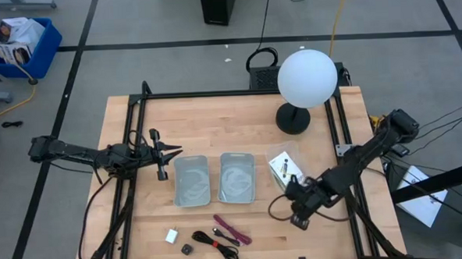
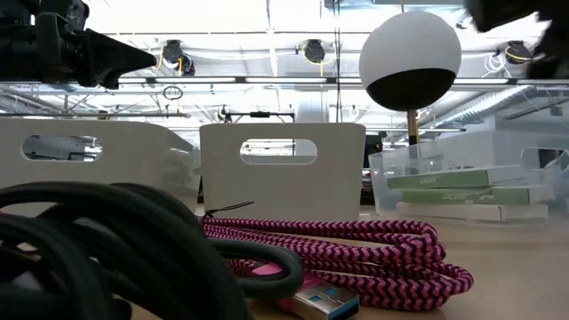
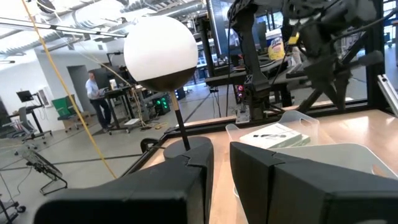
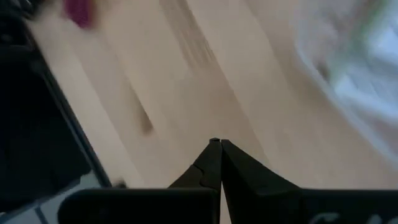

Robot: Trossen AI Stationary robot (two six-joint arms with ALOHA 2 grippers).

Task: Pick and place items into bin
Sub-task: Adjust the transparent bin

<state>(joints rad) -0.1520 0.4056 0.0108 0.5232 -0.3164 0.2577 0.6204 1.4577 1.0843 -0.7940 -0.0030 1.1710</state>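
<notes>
Right gripper (image 1: 297, 218) shut, empty, low over desk (image 1: 215, 122), near strap (image 1: 231, 229). Left gripper (image 1: 160, 156) narrow (nothing visibly held), waiting beside bins (image 1: 193, 180). Open fingers before descending, straddle strap midway.

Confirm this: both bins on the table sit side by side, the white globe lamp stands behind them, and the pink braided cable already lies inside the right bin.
Not inside. The high view shows the pink braided cable on the table in front of the bins; the rest is right.

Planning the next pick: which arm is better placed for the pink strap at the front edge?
Probably right. The right tool hangs low, shut and empty, nearer the pink strap. The left tool sits beside the bins, farther back.
</notes>
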